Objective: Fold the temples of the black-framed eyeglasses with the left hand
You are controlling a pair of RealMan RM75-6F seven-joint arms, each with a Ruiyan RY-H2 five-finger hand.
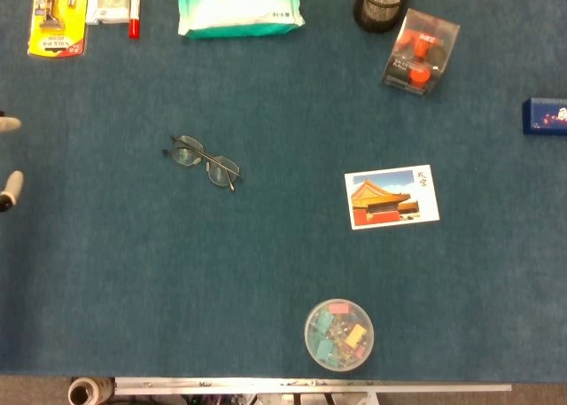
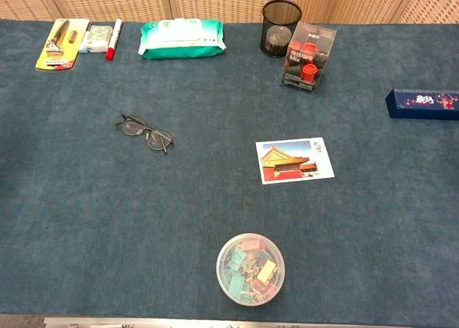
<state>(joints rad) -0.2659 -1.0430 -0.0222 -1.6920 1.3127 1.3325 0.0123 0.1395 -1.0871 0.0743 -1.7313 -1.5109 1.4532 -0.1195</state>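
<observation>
Lying light and fragile on the surface point(image 1: 266, 272), the eyeglasses point(image 1: 204, 162) suit a hinge-side pinch; left robot hand point(image 1: 7, 188) barely visible, state unclear.

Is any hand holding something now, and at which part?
Nothing is held. The glasses lie alone on the table; only fingertips of the left hand show at the edge.

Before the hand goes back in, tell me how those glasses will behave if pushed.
The glasses have a thin wire-like frame, so they are probably light and would likely slide on the carpeted table rather than roll. They lie flat, so tipping seems unlikely. The slim frame and lenses look easy to bend or scratch.
</observation>
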